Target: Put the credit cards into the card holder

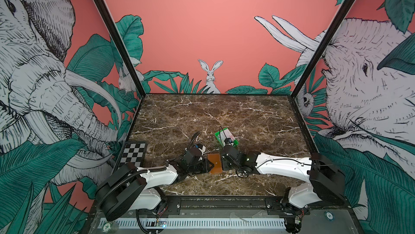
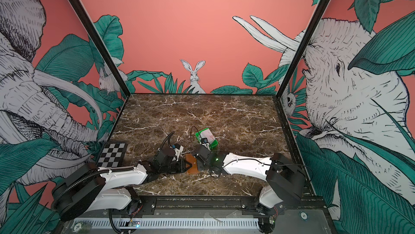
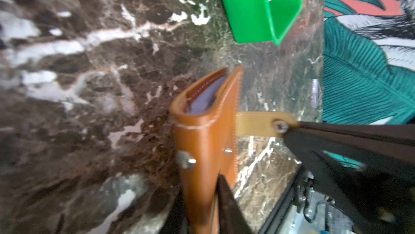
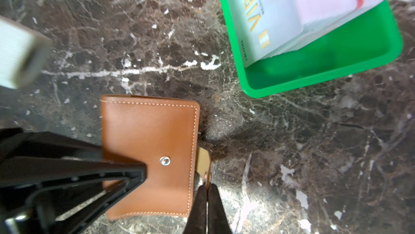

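A: Where's the holder (image 4: 148, 131)?
B: Folded, between the 2 grippers. The right gripper (image 4: 206, 191) is clenched on its tab (image 4: 203, 157).
A: And the left gripper (image 1: 208, 165)?
B: Its fingers flank the holder's opposite edge; I can't tell whether they're clamping.
A: The cards (image 4: 280, 15)?
B: Stacked in the tray (image 4: 314, 82), just beyond the right gripper's tips, apart from the holder. 1 reads "VIP" in gold.

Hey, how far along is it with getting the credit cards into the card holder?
Done: nothing visible yet. In hand: the tan leather folding card holder is unsnapped; the right gripper pinches its snap tab, the left gripper straddles its body, grip unclear. Left: the white and pale plastic credit cards lie in the bright green plastic tray, none visibly sleeved.
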